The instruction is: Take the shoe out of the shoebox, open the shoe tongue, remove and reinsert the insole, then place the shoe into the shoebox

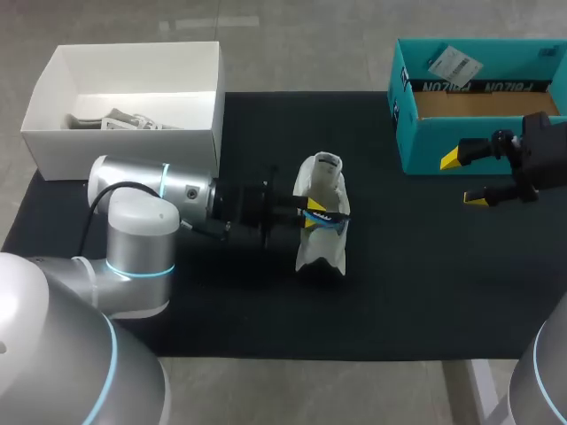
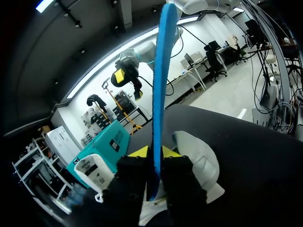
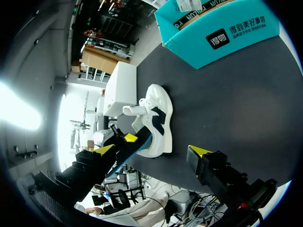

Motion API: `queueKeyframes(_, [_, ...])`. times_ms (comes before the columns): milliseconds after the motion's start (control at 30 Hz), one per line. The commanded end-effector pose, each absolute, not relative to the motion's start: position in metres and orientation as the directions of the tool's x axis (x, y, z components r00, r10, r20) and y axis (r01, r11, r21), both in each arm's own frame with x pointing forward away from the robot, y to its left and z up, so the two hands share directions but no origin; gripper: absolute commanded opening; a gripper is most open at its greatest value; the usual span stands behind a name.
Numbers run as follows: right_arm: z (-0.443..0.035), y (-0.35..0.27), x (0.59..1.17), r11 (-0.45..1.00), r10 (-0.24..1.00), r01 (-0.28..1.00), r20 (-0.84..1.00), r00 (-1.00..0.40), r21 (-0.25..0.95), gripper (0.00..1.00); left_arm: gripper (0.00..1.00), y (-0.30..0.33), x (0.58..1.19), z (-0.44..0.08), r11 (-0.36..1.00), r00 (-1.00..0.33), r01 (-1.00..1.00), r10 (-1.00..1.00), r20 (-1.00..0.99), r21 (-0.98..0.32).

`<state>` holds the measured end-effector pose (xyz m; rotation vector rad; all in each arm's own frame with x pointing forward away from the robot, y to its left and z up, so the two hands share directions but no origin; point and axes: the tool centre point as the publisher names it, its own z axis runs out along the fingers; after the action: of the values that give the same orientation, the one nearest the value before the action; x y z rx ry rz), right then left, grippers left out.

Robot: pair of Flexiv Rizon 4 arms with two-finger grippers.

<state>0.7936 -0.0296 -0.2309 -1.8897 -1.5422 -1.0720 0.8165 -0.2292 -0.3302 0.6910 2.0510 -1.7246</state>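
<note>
Left claw [image 2: 154, 152] grips the blue insole [image 2: 160, 94], its length pointing ahead over the shoe [image 1: 323, 252]; right claw [image 1: 465, 180] open, well apart.

Robotics lab, manipulation test bench. Grounds: two pale jointed arms with cyan-lit rings, left arm [image 1: 133, 235] and right arm [image 1: 547, 146], stationed at either side of one table [image 1: 425, 283] covered by a black mat. Yellow-tipped two-finger tooling on both: left gripper [image 1: 316, 212] pinching a blue insole [image 2: 161, 85], right gripper [image 1: 463, 179] with fingers spread apart. Few props, set well apart: single white shoe [image 1: 321, 239] mid-mat, teal shoebox [image 1: 478, 142] far right, white box [image 1: 124, 142] far left.
</note>
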Motion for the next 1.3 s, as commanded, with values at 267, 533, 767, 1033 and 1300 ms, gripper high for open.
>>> queueKeyframes(267, [-0.231,-0.029,0.793,-0.257,0.593,0.96,0.803,0.064,0.113,1.0,0.51,-0.217,0.793,-0.3,0.087,-0.802,0.594,0.143,-0.58,-0.8])
queueKeyframes(533, [-0.231,-0.029,0.793,-0.257,0.593,0.96,0.803,0.064,0.113,1.0,0.0,-0.22,0.784,-0.294,0.069,-0.808,0.576,0.196,-0.555,-0.814])
queueKeyframes(767, [-0.231,-0.029,0.793,-0.257,0.593,0.96,0.803,0.064,0.113,1.0,0.0,-0.223,0.791,-0.298,0.089,-0.82,0.56,0.196,-0.537,-0.823])
queueKeyframes(1033, [-0.231,-0.029,0.793,-0.257,0.593,0.96,0.803,0.064,0.113,1.0,0.0,-0.222,0.803,-0.306,0.163,-0.817,0.575,0.181,-0.548,-0.802])
queueKeyframes(1300, [-0.231,-0.029,0.793,-0.257,0.593,0.96,0.803,0.064,0.113,1.0,0.0,-0.222,0.809,-0.301,0.193,-0.82,0.572,0.131,-0.557,-0.797])
